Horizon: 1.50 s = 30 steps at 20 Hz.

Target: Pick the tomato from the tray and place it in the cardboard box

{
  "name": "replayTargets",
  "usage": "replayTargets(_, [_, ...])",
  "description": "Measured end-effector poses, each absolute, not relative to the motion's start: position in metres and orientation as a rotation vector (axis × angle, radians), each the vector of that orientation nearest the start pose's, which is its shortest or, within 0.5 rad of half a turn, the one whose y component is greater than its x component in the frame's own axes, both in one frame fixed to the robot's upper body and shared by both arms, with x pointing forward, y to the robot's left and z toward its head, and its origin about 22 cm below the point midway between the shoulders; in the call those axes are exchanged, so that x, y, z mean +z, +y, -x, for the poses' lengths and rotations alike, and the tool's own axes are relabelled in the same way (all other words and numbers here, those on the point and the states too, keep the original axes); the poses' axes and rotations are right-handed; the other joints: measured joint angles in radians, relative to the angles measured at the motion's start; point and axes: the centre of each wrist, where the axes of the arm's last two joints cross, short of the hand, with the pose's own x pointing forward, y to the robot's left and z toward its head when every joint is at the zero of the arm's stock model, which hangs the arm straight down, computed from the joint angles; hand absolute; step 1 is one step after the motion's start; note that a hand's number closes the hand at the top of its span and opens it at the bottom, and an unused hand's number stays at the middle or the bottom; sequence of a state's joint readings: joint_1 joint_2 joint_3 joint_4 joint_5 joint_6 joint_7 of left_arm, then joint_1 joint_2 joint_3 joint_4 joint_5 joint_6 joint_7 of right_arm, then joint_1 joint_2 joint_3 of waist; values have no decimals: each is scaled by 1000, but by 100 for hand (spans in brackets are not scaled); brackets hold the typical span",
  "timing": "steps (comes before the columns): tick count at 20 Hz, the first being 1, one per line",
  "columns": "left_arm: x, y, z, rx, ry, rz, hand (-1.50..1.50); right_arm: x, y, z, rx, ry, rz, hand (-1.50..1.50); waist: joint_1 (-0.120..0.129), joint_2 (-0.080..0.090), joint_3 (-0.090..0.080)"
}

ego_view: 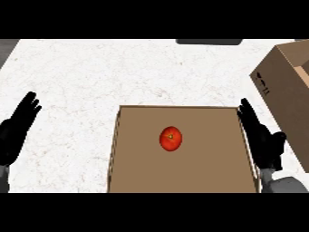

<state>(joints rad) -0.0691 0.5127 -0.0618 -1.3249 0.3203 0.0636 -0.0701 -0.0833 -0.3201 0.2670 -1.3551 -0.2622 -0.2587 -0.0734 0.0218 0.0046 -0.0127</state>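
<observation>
The tomato point(171, 138) lies mid-tray point(137, 176); the open right hand point(262, 140) flanks the tray, the cardboard box point(292, 97) beyond it.

The tomato point(171, 138) lies on the tray point(137, 176), near its middle; the tray sits on the counter point(117, 72) at the near edge; the cardboard box point(292, 104) stands to the tray's right, apart from it; the left hand point(13, 131) rests well left of the tray; the right hand point(262, 138) is just beside the tray's right rim, between tray and box.

Bright, even light falls from above onto the white table point(117, 77), with no glare. Shadows are faint; the box point(297, 99) has a darker shaded outer wall. The tomato point(171, 138) shows a soft sheen. Edges look slightly soft throughout.
</observation>
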Motion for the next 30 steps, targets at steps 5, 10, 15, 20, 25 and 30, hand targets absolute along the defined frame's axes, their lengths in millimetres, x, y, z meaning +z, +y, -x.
replayTargets(5, [35,330,-272,-262,-1591,-190,0,52,-233,-293,269,-1728,-74,-150,-1,-9,10])
replayTargets(10, [56,296,-289,-445,-1707,-117,0,128,-235,-326,670,-1946,-122,-150,2,-4,11])
replayTargets(15, [67,276,-296,-521,-1747,-80,0,149,-246,-347,960,-2068,-165,-150,10,4,14])
replayTargets(20, [66,270,-295,-537,-1755,-78,0,153,-239,-358,1257,-2119,-150,-150,6,2,14])
replayTargets(25, [64,266,-296,-535,-1750,-83,0,173,-220,-361,1595,-2002,-50,-150,-4,-3,12])
replayTargets(30, [67,269,-294,-527,-1743,-99,0,182,-185,-341,1875,-1853,29,-150,-16,-9,12])
